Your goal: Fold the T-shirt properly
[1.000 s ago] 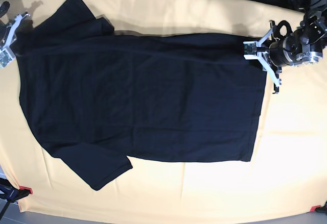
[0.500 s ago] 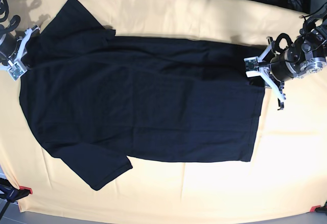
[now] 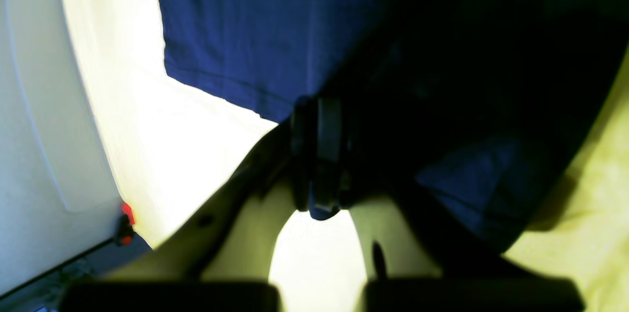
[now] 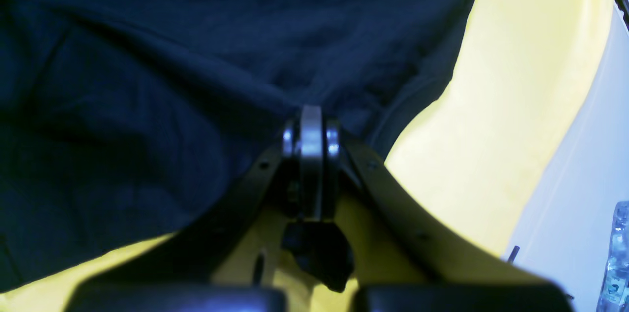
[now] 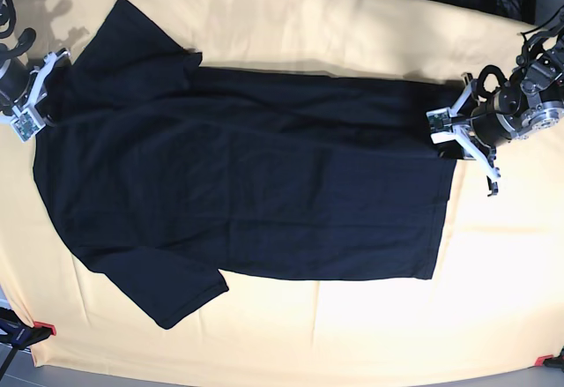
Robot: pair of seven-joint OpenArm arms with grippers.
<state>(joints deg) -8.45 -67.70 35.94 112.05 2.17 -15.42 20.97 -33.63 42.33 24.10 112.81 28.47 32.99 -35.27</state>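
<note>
The T-shirt [image 5: 247,175] lies spread flat on the yellow cloth [image 5: 352,334], its long axis running from the cloth's left edge to its right edge in the base view. Each arm holds one end. The left gripper [image 5: 449,127] is pinched on the hem corner toward the right edge. The right gripper [image 5: 40,96] is pinched on the shoulder near the left edge. No readable writing or brand shows.
</note>
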